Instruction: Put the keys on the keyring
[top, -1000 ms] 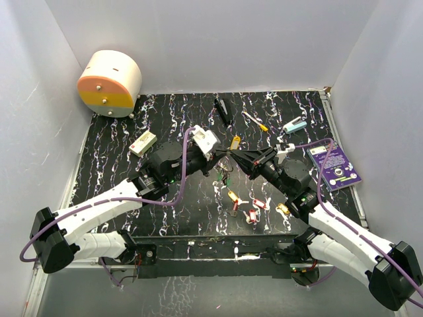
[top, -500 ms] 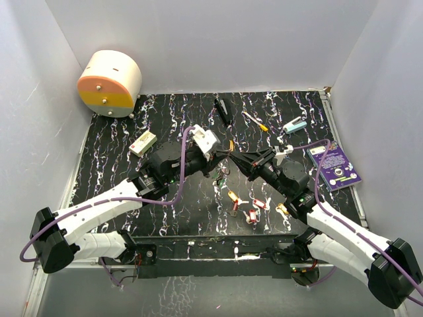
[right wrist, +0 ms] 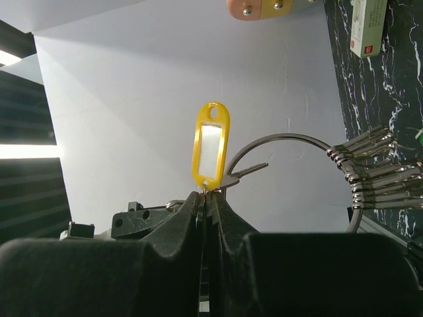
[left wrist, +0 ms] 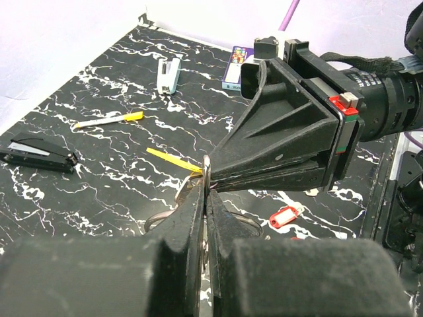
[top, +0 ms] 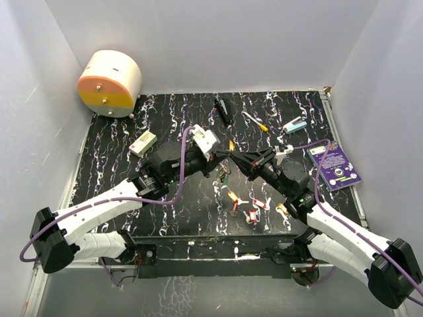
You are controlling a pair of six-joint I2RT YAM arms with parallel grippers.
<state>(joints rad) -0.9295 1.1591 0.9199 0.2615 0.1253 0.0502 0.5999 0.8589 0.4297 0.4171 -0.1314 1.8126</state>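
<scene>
In the top view my two grippers meet tip to tip above the mat's middle. My left gripper (left wrist: 206, 191) is shut on the thin wire of the keyring (left wrist: 206, 169), from which several keys (top: 223, 173) hang. My right gripper (right wrist: 208, 196) is shut on a yellow-tagged key (right wrist: 210, 148), its tag standing up above the fingertips beside the keyring's arc (right wrist: 284, 139). The ring's clips (right wrist: 377, 168) bunch at the right of that view. Loose keys with yellow, red and gold heads (top: 234, 197) (top: 251, 214) (top: 283, 210) lie on the mat below the grippers.
A cream and orange drum (top: 110, 83) stands at the back left. A small white box (top: 143, 142), a black stapler (top: 223, 111), a white pen with a yellow cap (top: 256, 121), a pale blue item (top: 295, 125) and a purple card (top: 335, 166) lie around the mat.
My right gripper has barely moved, still holding the yellow-tagged key close to the left gripper's tip. The left arm has barely moved.
</scene>
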